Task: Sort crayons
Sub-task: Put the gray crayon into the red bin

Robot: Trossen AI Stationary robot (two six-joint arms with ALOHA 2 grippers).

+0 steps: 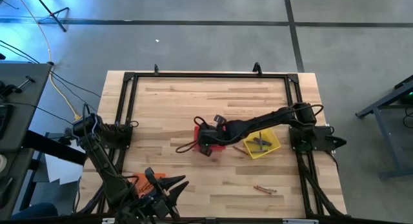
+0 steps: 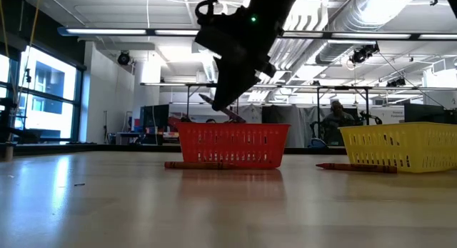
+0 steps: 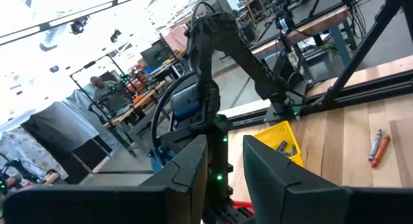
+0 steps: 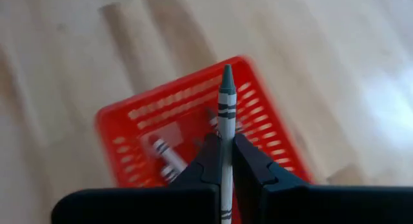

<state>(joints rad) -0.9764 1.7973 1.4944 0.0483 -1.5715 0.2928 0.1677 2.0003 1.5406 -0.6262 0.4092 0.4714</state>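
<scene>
My right gripper (image 4: 226,141) is shut on a grey crayon (image 4: 226,101) and hangs over the red mesh basket (image 4: 264,130) at the table's middle (image 1: 218,145). Other crayons (image 4: 164,153) lie in that basket. One crayon (image 2: 196,164) lies on the table in front of the red basket. Grey and bluish crayons (image 1: 261,142) lie in the yellow basket (image 1: 272,146), just to the right. Two loose crayons (image 1: 264,189) lie nearer the front edge. My left gripper (image 1: 173,187) waits open at the near left, pointing level, with nothing between its fingers (image 3: 271,179). My right gripper pinches the grey crayon's shaft (image 4: 226,130) between its two fingers. The crayon lies across the fingers, its pointed tip (image 4: 226,72) sticking out on one side and its rear end on the other. The fingers slant down from the table's right. The crayon is lifted clear above the red basket.
An orange basket (image 1: 139,182) sits at the near left under my left arm. A black frame (image 1: 206,74) runs around the tabletop's edges. A crayon (image 2: 353,166) lies on the table in front of the yellow basket (image 2: 403,146). Bare wood lies at the far side and front middle.
</scene>
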